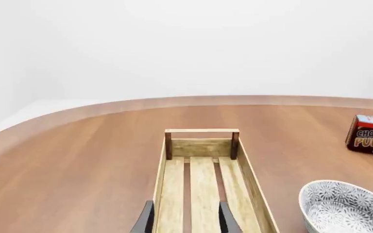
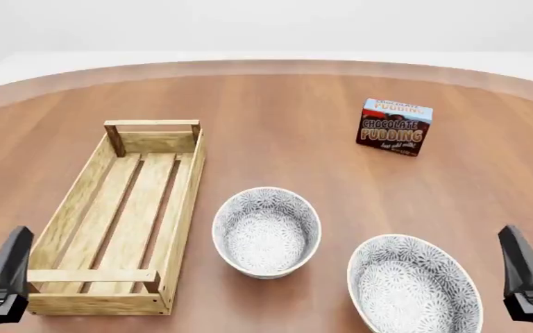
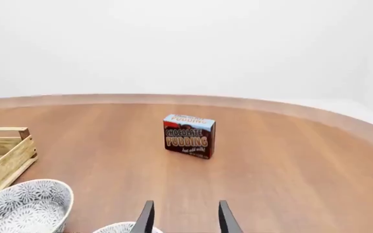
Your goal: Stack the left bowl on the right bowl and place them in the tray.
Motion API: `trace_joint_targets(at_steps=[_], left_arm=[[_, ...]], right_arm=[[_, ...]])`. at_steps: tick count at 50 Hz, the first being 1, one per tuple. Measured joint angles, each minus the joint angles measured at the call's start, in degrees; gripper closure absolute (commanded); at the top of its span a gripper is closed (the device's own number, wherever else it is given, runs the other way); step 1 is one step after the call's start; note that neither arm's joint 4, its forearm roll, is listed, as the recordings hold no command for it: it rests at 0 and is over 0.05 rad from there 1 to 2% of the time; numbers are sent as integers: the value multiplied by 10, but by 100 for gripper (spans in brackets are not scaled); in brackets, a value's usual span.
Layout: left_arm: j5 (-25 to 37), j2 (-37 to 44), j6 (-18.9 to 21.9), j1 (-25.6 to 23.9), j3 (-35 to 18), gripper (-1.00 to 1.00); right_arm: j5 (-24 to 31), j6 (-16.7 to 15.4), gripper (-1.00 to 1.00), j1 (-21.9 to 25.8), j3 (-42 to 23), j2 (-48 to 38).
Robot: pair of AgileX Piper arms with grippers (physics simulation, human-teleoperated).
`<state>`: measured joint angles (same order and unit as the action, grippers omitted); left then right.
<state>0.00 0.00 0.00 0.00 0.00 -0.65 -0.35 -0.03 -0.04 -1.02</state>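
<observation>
A long light-wood tray (image 2: 119,215) lies on the left part of the round brown table (image 2: 285,118), its length running away from the arms. It has a slatted bottom of three pale planks with dark gaps between them, low plank sides, short corner posts and a crossbar at each end; nothing lies in it. Just to its right sits the left bowl (image 2: 266,231), upright, white with a fine grey flower pattern inside and out. The right bowl (image 2: 413,286), with the same pattern, stands nearer the arms and farther right, apart from the first. A chocolate pudding box (image 2: 394,127) stands upright farther back on the right, well apart from both bowls. The left gripper (image 1: 186,219) hangs over the near end of the tray, its two dark fingers spread apart with nothing between them. The right gripper (image 3: 185,217) hangs to the right of the right bowl, fingers likewise parted and holding nothing.
</observation>
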Motion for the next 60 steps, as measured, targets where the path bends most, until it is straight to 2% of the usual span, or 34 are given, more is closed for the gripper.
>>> trace_joint_targets(at_steps=[10, 19, 40, 50, 60], left_arm=[[0, 0, 0, 0, 0, -100], [0, 0, 0, 0, 0, -100], [0, 0, 0, 0, 0, -100], [0, 0, 0, 0, 0, -100], [0, 0, 0, 0, 0, -100]], right_arm=[[-69, -16, -100, 23, -4, -104], [-80, -47, -100, 79, -94, -271], [63, -98, -100, 245, -408, -648], [112, -79, -100, 310, -502, -787], [128, -52, -100, 343, -553, -880]])
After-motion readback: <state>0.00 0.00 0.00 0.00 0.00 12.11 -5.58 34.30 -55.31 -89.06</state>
